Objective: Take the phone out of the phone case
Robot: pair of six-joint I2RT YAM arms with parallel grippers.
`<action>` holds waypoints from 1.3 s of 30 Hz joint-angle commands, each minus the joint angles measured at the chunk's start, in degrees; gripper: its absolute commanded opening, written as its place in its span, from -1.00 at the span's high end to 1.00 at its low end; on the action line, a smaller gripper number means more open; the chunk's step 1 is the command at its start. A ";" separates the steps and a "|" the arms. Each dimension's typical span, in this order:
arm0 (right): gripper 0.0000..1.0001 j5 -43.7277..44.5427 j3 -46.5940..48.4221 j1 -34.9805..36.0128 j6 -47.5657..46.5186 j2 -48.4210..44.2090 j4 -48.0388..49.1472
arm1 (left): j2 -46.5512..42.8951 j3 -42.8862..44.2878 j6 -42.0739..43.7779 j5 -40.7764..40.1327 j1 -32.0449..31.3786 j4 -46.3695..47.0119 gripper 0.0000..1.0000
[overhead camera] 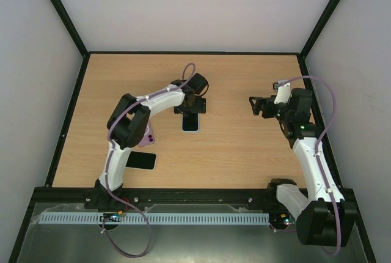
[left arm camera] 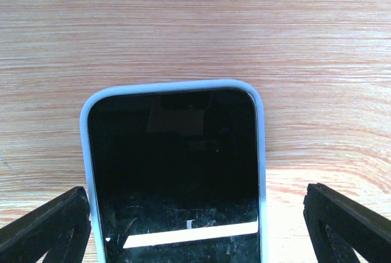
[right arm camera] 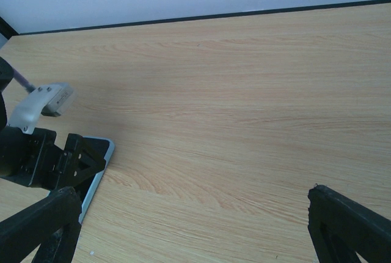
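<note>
I'm seeing wide bare desk (overhead camera: 238, 147) lying to the right of the phone (overhead camera: 190, 122), so the right hand (overhead camera: 255, 105), jaws spread wide, is facing an unblocked run toward it. The left hand (overhead camera: 190, 105) is straddling that phone. One finger (left arm camera: 46, 229) is crowding the case (left arm camera: 264, 153) edge, while the other is standing off with desk showing between. A second phone (overhead camera: 142, 161) and a purple case (overhead camera: 148, 139) are lying beside the left arm (overhead camera: 131, 125), narrowing that near corner.

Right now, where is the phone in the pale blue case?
The cased phone lies flat mid-table in the top view, straddled by the open left gripper.
</note>
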 commanded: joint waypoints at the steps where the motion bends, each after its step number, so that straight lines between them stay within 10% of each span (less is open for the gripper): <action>1: -0.95 -0.64 0.34 0.24 -0.83 0.49 0.31 | 1.85 2.71 -1.71 -1.76 -0.83 -6.87 -0.88; 28: -0.95 -0.77 0.41 0.24 -0.90 0.13 0.05 | 6.40 8.34 -8.99 2.29 -2.30 -16.79 -0.83; 39: -0.95 -0.58 0.33 0.24 -0.82 0.40 0.22 | 0.59 4.62 -7.76 6.91 -3.06 -9.78 -0.25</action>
